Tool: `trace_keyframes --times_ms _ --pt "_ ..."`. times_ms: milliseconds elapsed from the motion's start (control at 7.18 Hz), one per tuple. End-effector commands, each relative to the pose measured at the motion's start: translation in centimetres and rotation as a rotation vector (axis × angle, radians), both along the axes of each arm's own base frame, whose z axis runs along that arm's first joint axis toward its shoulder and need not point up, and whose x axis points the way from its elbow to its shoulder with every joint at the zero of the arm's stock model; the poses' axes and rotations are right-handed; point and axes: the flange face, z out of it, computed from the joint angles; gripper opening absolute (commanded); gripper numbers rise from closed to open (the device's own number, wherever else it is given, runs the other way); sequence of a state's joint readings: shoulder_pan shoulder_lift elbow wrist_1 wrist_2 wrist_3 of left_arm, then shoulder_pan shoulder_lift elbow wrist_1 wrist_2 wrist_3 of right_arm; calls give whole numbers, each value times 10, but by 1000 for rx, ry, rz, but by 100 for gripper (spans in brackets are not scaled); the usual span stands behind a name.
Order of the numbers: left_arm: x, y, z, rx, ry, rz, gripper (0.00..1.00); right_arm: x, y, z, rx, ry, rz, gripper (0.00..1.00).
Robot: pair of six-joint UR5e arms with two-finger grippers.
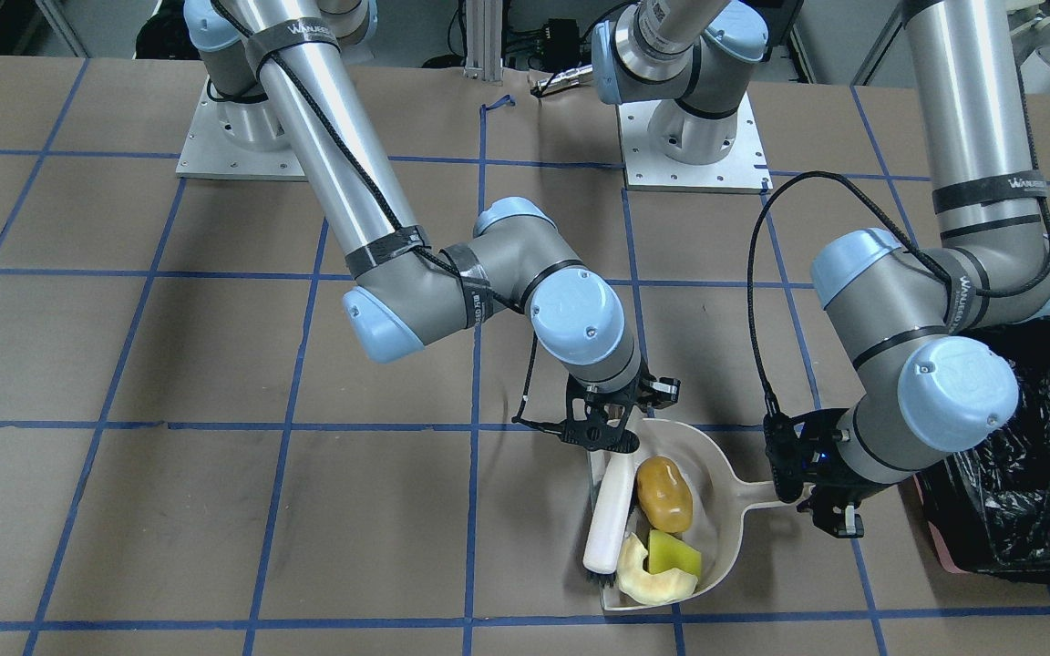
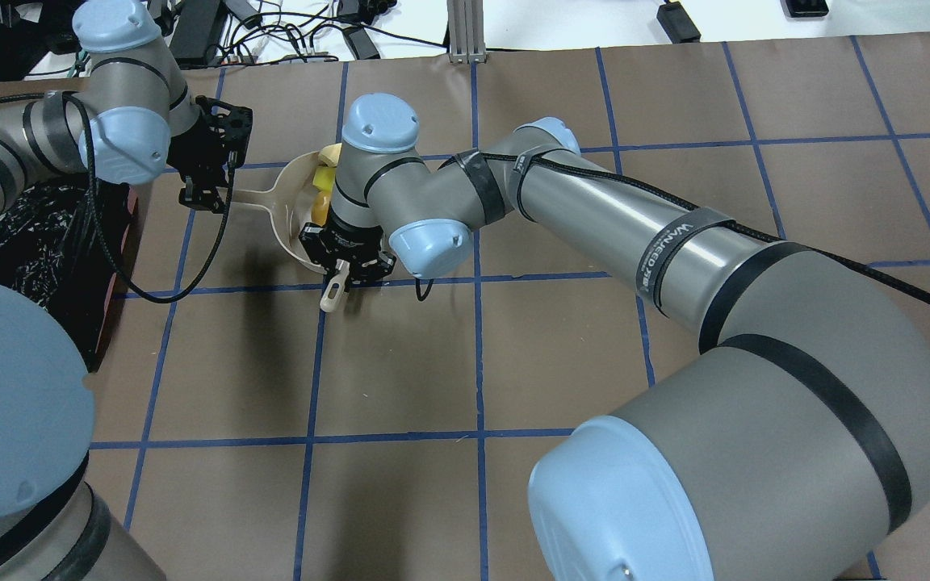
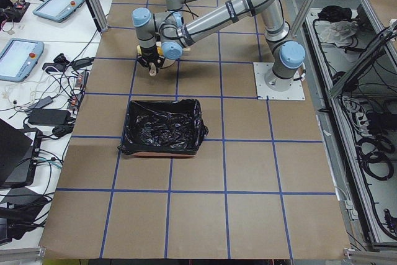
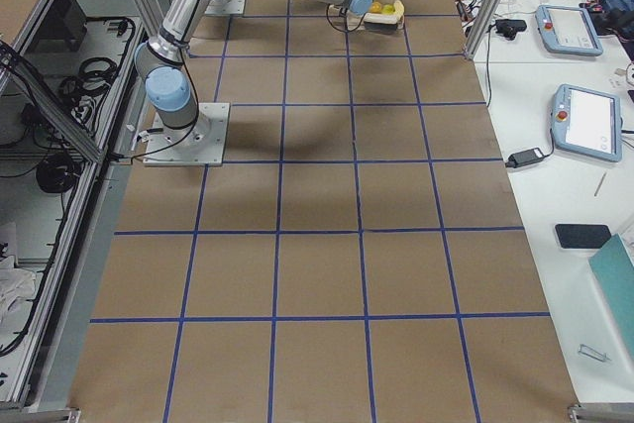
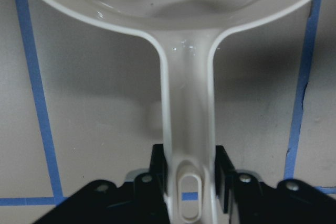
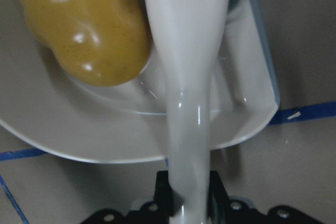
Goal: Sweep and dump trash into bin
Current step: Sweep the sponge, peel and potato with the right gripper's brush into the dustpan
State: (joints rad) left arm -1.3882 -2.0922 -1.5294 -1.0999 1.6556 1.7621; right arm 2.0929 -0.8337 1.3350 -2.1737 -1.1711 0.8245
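1. The dustpan point(image 1: 718, 474) rests on the brown surface point(image 1: 215, 364) with all three pieces of trash inside. The potato point(image 1: 664, 494) lies in the middle of the dustpan. The yellow wedge point(image 1: 674, 553) and the rind slice point(image 1: 642, 578) lie touching each other at one corner of the dustpan's mouth.
2. The right claw point(image 1: 605, 435) hangs over the other end of that mouth. It is closed tightly on the white handle of the brush point(image 1: 609, 510). The brush lies along the mouth, on the side of the dustpan opposite its handle. The potato is just ahead of this claw, right beside the brush.
3. The left claw point(image 1: 803, 499) is at the tip of the dustpan's handle and clamps it from both sides. The trash lies at the far end of that handle, inside the dustpan.
4. The bin point(image 1: 1035, 492) stands on the handle side of the dustpan, past the left claw and not touching the dustpan.
5. The left wrist view shows the fingers point(image 5: 157, 163) pressed against the handle, but no trash. The right wrist view shows only the potato. In the overhead view the right arm hides most of the trash. Only the front-facing view shows all three pieces clearly.
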Motion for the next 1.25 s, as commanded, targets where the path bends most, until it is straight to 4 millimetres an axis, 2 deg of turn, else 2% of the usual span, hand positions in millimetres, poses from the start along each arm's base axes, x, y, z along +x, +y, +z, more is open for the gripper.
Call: trace_keyframes --times_ms 0,278,557,696,835,1114 --pt "0 0 0 0 0 -1 23 8 5 31 -18 -22 -11 0" --pt "0 0 -1 2 1 -1 23 -12 6 52 30 23 -33 0" --pt "0 0 -1 2 1 -1 23 -56 -6 75 83 100 -78 0" --pt "-2 1 2 -5 13 0 21 -81 -5 92 93 151 -62 0" --pt "-2 1 7 -12 15 -2 13 -117 -8 102 87 232 26 0" --pt "11 5 20 -15 15 -10 0 -199 -13 130 88 290 29 0"
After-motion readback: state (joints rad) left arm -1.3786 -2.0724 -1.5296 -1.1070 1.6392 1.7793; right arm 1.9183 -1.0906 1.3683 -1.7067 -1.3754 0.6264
